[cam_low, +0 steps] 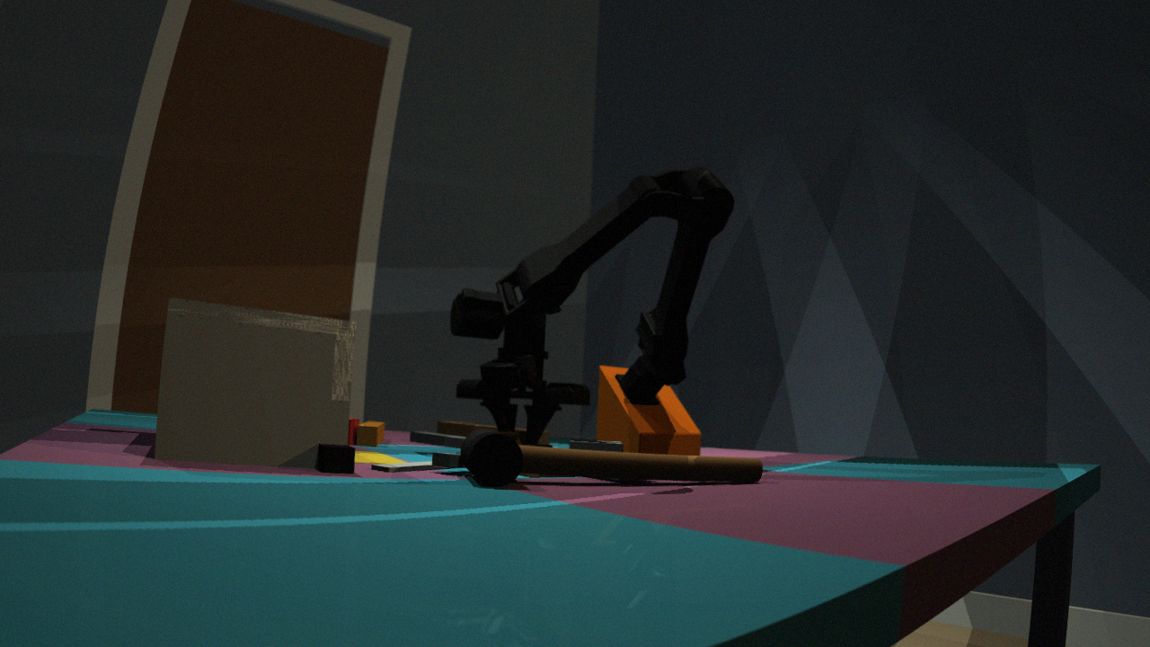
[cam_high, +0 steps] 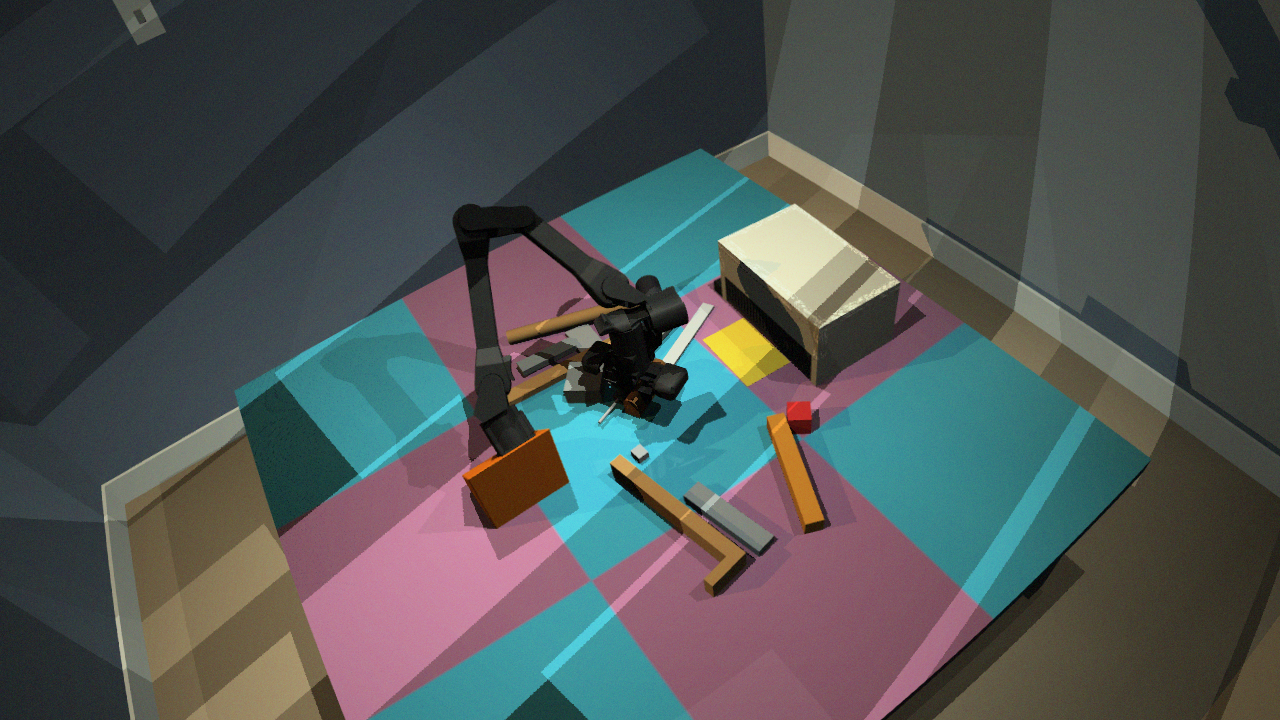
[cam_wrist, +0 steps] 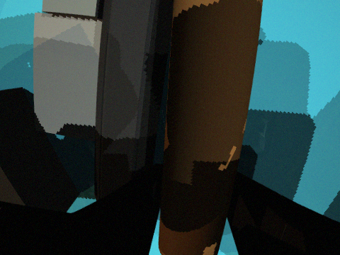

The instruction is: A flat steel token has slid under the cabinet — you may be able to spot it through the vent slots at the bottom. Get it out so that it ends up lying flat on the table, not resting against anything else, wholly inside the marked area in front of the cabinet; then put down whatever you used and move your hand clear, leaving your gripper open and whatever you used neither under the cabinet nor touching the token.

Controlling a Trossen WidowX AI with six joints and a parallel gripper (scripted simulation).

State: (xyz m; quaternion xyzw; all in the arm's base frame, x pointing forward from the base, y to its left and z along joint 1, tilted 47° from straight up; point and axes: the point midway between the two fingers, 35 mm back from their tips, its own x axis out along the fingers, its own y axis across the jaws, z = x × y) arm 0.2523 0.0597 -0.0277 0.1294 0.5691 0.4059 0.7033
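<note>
1. Left of the marked area [cam_high: 747,351] [cam_low: 374,457] in the top view, our gripper [cam_high: 617,385] [cam_low: 522,438] [cam_wrist: 192,174] is clamped on a round brown rod [cam_high: 634,402] [cam_wrist: 209,88]; its long axis runs up the wrist view, but we can't trace its full line from above.
2. Between us and the cabinet [cam_high: 805,259] [cam_low: 249,385] lies that yellow patch.
3. Rightmost, beyond it, the token sits hidden from us, presumably behind the dark vents [cam_high: 765,317]; we judge the rod must point that way, then draw back.
</note>
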